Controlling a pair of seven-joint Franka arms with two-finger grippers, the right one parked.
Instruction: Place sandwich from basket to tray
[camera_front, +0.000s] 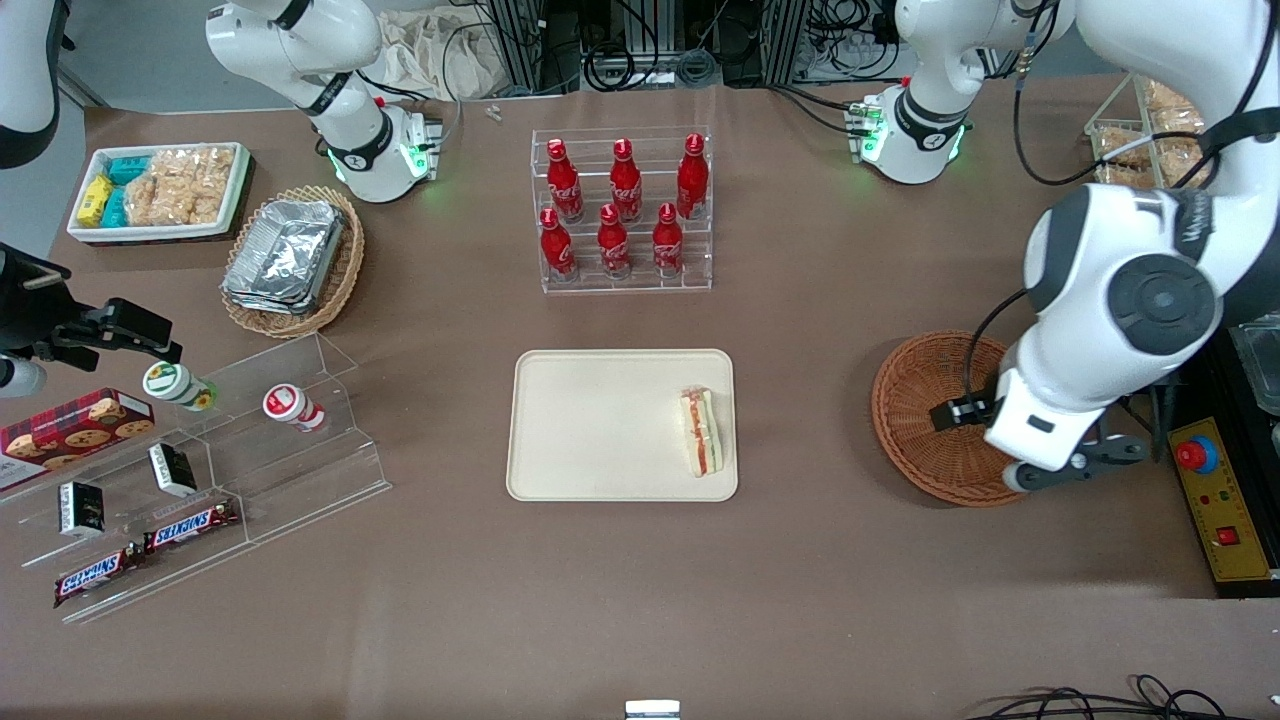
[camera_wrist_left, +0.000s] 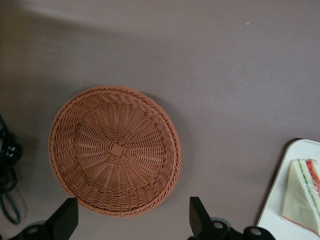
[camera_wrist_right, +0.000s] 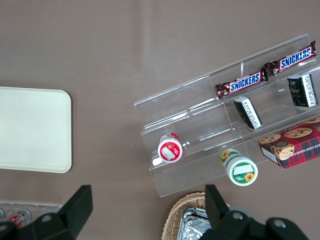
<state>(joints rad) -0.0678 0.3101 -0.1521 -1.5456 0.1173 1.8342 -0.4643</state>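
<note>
Lying on the tray (camera_front: 600, 420) near its edge, the sandwich (camera_front: 702, 432) is seen apart from the basket (camera_wrist_left: 115, 149), above which the gripper (camera_wrist_left: 132, 220) is held spread, gripping nothing.

Sandwich (camera_front: 703, 431) on tray (camera_front: 590, 425); end effector (camera_front: 1065, 470) above basket (camera_front: 920, 420)

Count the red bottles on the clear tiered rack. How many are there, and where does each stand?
6. Three stand on the upper step, three on the lower step nearer the camera. None seems hidden. The tool hangs above the basket.
</note>
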